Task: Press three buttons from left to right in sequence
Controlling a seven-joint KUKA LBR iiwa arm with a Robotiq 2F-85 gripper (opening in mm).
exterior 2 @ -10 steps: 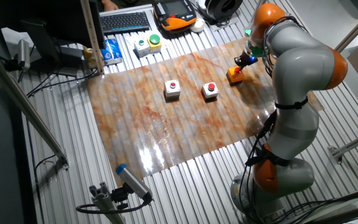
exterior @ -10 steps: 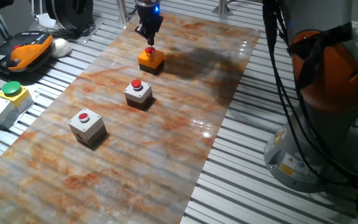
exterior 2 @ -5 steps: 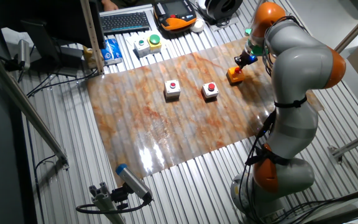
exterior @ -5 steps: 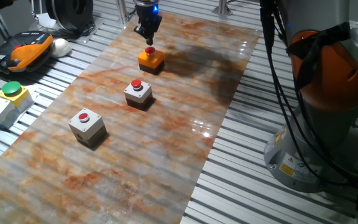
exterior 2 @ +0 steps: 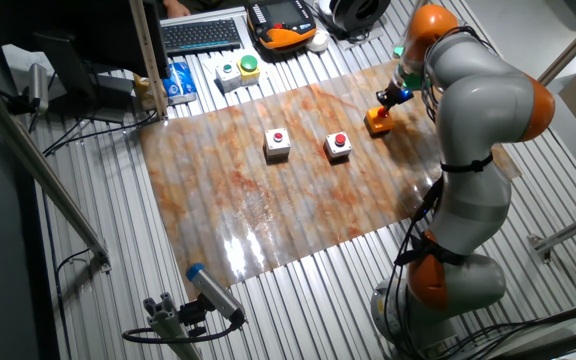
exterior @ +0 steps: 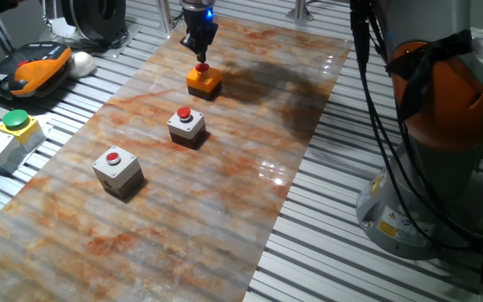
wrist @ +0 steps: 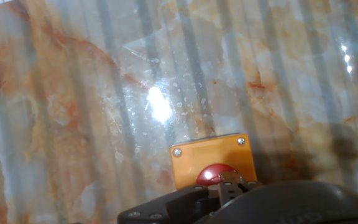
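Three boxes with red buttons stand in a row on the marbled mat. The left grey-white box [exterior: 117, 169] [exterior 2: 278, 144] and the middle grey-white box [exterior: 186, 125] [exterior 2: 339, 147] stand free. The flat orange box [exterior: 204, 80] [exterior 2: 377, 121] [wrist: 213, 158] is at the far end. My gripper [exterior: 200, 61] [exterior 2: 389, 102] [wrist: 230, 182] points straight down over the orange box. Its fingertips are together and rest on the box's red button [wrist: 211, 175], hiding part of it.
A grey box with a green button and yellow top [exterior: 7, 134] [exterior 2: 247, 68] sits off the mat on the slatted table. An orange-black pendant [exterior: 30, 67] and a keyboard [exterior 2: 201, 34] lie nearby. The robot's base [exterior: 430, 168] stands at the right.
The gripper has sunk a little over the orange box, so its tip now covers more of the red button. The boxes have not moved.
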